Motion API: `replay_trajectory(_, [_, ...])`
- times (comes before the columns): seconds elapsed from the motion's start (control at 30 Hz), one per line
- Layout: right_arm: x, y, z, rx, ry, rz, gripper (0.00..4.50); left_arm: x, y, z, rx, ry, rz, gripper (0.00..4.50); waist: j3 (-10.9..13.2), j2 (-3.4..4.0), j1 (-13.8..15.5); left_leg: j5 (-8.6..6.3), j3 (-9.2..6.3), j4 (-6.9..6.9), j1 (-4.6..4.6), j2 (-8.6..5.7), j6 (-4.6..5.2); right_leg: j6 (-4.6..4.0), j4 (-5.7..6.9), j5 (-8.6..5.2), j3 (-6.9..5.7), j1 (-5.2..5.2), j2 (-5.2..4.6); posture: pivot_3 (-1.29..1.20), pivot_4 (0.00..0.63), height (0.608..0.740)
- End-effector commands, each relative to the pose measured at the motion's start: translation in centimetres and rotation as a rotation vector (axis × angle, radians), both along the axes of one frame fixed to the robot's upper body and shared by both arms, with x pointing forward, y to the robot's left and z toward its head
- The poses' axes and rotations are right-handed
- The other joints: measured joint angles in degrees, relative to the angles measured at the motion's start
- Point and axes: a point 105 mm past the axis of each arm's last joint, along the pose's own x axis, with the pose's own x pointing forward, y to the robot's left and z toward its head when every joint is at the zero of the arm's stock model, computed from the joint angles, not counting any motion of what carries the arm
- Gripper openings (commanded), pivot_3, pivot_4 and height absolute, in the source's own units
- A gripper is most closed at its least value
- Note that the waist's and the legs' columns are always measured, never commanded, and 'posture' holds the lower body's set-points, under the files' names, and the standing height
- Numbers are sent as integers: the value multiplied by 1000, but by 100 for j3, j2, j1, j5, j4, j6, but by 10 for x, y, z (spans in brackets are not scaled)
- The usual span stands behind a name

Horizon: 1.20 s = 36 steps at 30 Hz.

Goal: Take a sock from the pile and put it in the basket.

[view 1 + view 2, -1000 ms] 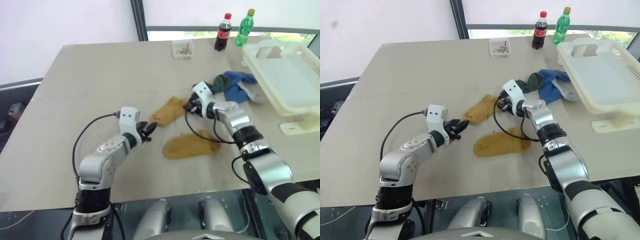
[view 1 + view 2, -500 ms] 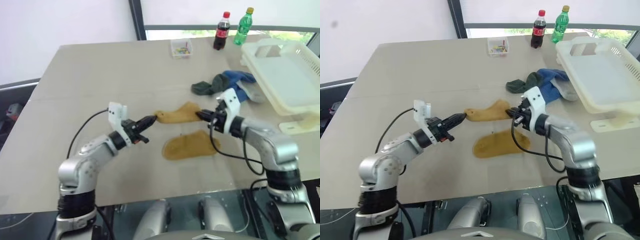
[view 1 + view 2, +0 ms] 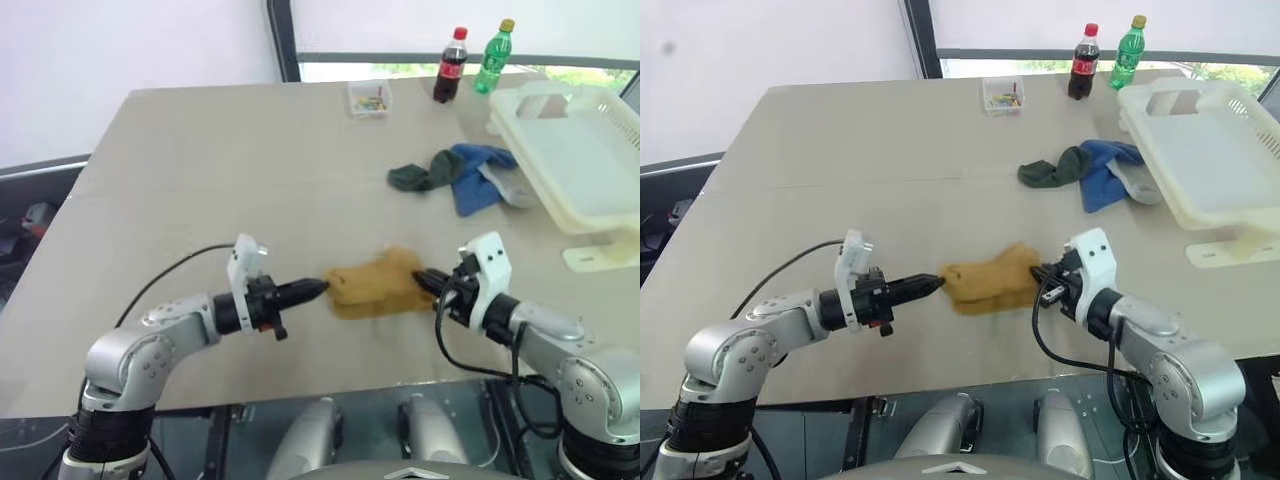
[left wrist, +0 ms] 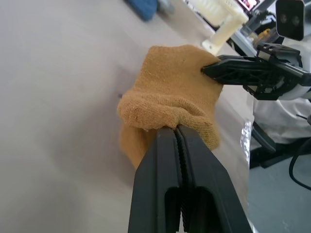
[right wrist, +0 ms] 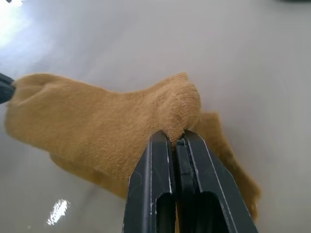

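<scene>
Left eye view: a mustard sock [image 3: 375, 287] is stretched between both grippers, over a second mustard sock on the counter [image 3: 200, 170], well short of the basket [image 3: 580, 150]. The remaining pile [image 3: 455, 172] lies just beside the basket.

Left wrist view: left gripper [image 4: 176, 130] fingers pinch one sock end.

Right wrist view: right gripper [image 5: 177, 138] fingers pinch the other end.

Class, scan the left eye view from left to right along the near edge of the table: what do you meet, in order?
left gripper → mustard-yellow sock → right gripper
</scene>
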Motion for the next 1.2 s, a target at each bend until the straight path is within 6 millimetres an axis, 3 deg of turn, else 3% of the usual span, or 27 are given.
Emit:
replay_trajectory(0.03, [-3, -5, 12, 0, -57, -18, 0, -9, -7, 10, 9, -60, -56, 52, 0, 0, 11, 0, 0, 0, 0, 0, 0, 0, 0, 0, -1, 0, 0, 0, 150, 740])
replay_trajectory(0.23, [-11, -11, 0, -19, -16, -39, 0, -12, -11, -3, 65, -56, -70, 52, 0, 0, 15, 0, -1, -10, 0, 1, 0, 0, -11, 0, 0, 0, 0, 0, 150, 740])
replay_trajectory(0.37, [-15, -16, -26, -78, 49, -73, 0, 1, -11, -27, 165, -53, -17, 52, -1, 1, 21, 0, 1, -10, 4, 1, 0, 0, -14, 0, -1, 5, 0, 0, 150, 740])
replay_trajectory(0.47, [-17, -16, -37, -121, 51, -52, 0, 12, -9, -31, 171, -69, 26, 52, -1, -1, 14, 0, 2, -11, 5, 0, 0, 0, -14, 0, -1, 6, 0, 0, 150, 740])
replay_trajectory(0.53, [-14, -16, -37, -111, 35, -59, 655, 15, -8, -31, 171, -75, 37, 0, -2, -4, 12, 0, 2, -11, 7, 2, 0, 1, -13, 0, -1, 7, 0, 0, 150, 740])
replay_trajectory(0.57, [-12, -17, -36, -120, 19, -72, 935, 17, -6, -30, 169, -76, 43, 589, -2, -3, 11, 0, 1, -11, 7, 3, 0, 1, -13, 0, -2, 7, 2, 0, 150, 740])
replay_trajectory(0.63, [-6, -22, -34, -170, -26, -98, 1671, 17, -5, -28, 159, -79, 40, 1095, -2, -3, 13, 0, 1, -11, 8, 3, 0, 1, -13, 0, -1, 7, 2, 0, 150, 740])
replay_trajectory(0.7, [-4, -25, -27, -183, -83, -109, 2688, 16, -4, -21, 129, -90, 35, 2132, -2, -3, 18, 0, 2, -11, 7, 2, 0, 1, -13, 0, -1, 7, 1, 0, 150, 740])
replay_trajectory(0.73, [-3, -26, -21, -176, -110, -105, 2697, 16, -3, -17, 109, -93, 31, 2557, -1, -3, 20, 0, 2, -10, 7, 2, 0, 1, -14, 0, -2, 8, 1, 0, 150, 740])
replay_trajectory(0.83, [-7, -27, -1, -151, -192, -67, 2697, 12, 3, -7, 51, -75, 19, 3659, -1, -3, 20, 0, 0, -10, 7, 2, 0, 1, -14, 0, -3, 7, 1, 0, 150, 740])
replay_trajectory(0.93, [-13, -26, 18, -137, -268, 1, 2697, 12, 13, -7, 52, -24, 14, 3659, 0, -3, 12, 0, -1, -11, 7, 3, 0, 2, -14, 0, -3, 7, 2, 0, 150, 740])
replay_trajectory(1.03, [-10, -27, 14, -217, -288, 62, 1901, 16, 8, -11, 57, 21, -1, 3699, 0, -3, 24, -1, -1, -10, 11, 2, 2, 2, -16, 0, -6, 16, 2, 0, 150, 740])
replay_trajectory(1.1, [-5, -22, 8, -242, -289, 108, 716, 19, 0, -15, 65, 43, -16, 3699, 1, -7, 25, -1, -5, -8, 14, 0, 2, 3, -20, 0, -13, 23, 2, 0, 150, 740])
replay_trajectory(1.13, [-3, -20, 4, -251, -288, 124, 587, 20, -4, -17, 69, 45, -24, 3699, 1, -7, 21, -1, -6, -8, 14, 0, 2, 3, -20, 0, -15, 25, 2, 0, 150, 740])
replay_trajectory(1.17, [-1, -18, 1, -262, -287, 146, 42, 21, -7, -19, 73, 51, -29, 3699, 1, -7, 21, -1, -6, -7, 17, 0, 2, 4, -20, 0, -13, 27, 2, 0, 150, 740])
replay_trajectory(1.2, [5, -15, -7, -274, -279, 167, 42, 24, -10, -24, 85, 64, -32, 3699, 2, -8, 20, 0, -6, -7, 18, 0, 1, 3, -20, 0, -14, 29, 2, 0, 150, 740])
